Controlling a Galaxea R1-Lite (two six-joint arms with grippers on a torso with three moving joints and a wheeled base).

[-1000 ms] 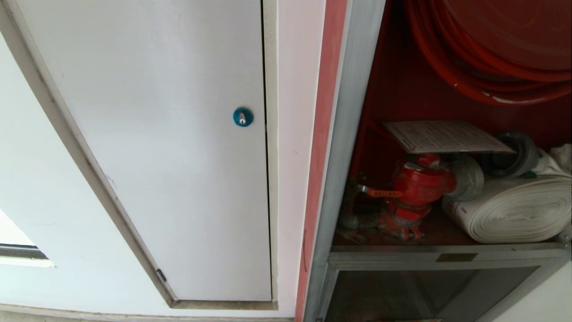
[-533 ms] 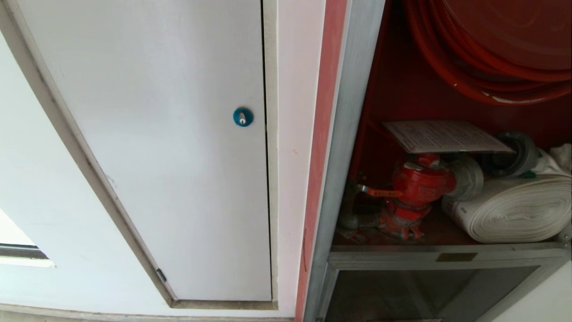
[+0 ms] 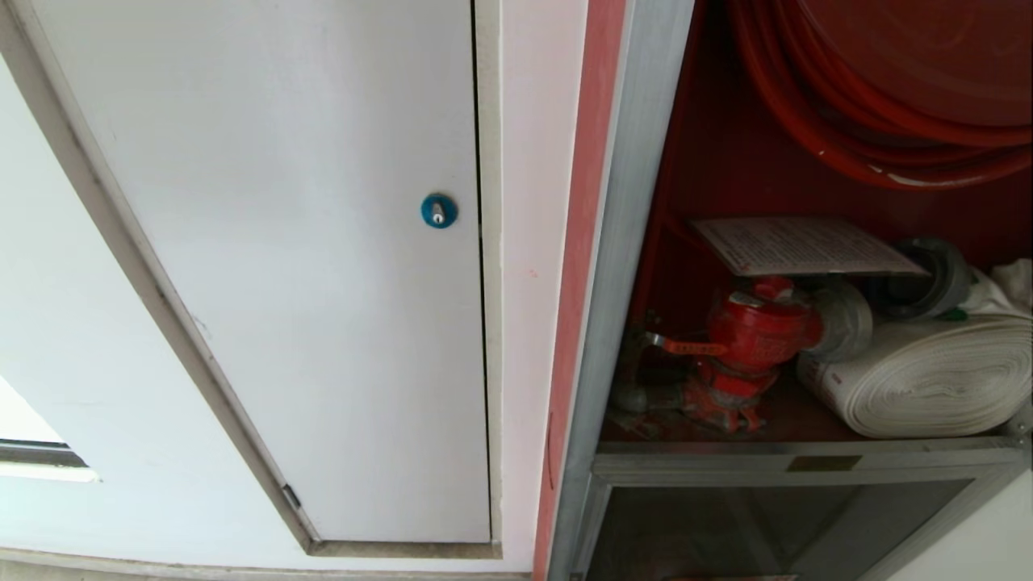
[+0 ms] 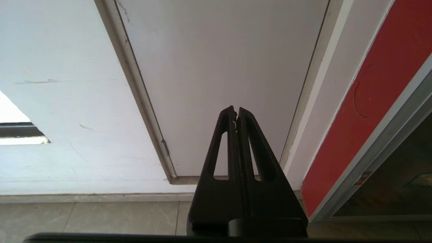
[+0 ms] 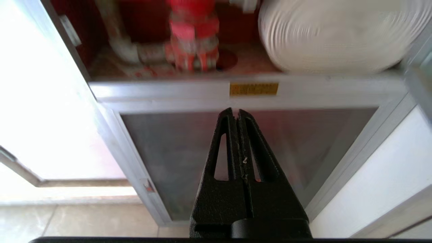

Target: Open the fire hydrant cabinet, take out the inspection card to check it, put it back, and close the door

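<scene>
The fire hydrant cabinet (image 3: 625,242) stands open on the right of the head view, with a silver frame and a red interior. The white inspection card (image 3: 799,246) lies flat on top of the red valve (image 3: 754,335), beside the rolled white hose (image 3: 928,379) and under the red hose reel (image 3: 888,89). The cabinet's door is out of view. My right gripper (image 5: 235,110) is shut and empty, pointing at the lower glass door (image 5: 168,145) just below the valve (image 5: 192,37). My left gripper (image 4: 236,109) is shut and empty, facing the white panel door. Neither gripper shows in the head view.
A plain white panel door (image 3: 307,266) with a blue round lock (image 3: 438,211) fills the left of the head view. A smaller glass door (image 3: 767,524) closes the cabinet's lower part, under a rail with a yellow label (image 5: 253,89). Tiled floor (image 4: 84,219) lies below.
</scene>
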